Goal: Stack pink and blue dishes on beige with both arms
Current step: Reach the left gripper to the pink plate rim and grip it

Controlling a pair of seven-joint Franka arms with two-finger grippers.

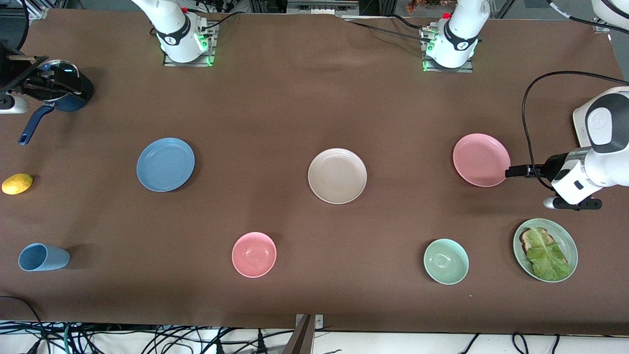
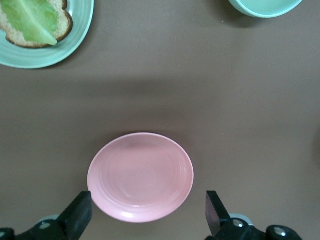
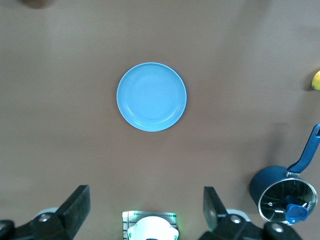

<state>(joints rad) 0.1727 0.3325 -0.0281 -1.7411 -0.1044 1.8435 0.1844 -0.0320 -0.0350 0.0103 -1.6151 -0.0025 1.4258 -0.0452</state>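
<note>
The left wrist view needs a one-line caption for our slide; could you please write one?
Open left gripper hovers above the pink plate resting on the brown table.

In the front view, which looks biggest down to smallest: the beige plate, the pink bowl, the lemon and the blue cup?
1. beige plate, clearly the widest.
2. pink bowl.
3. blue cup, lying on its side; only a little smaller than the bowl, so that ranking is unsure.
4. lemon, smallest.
</note>
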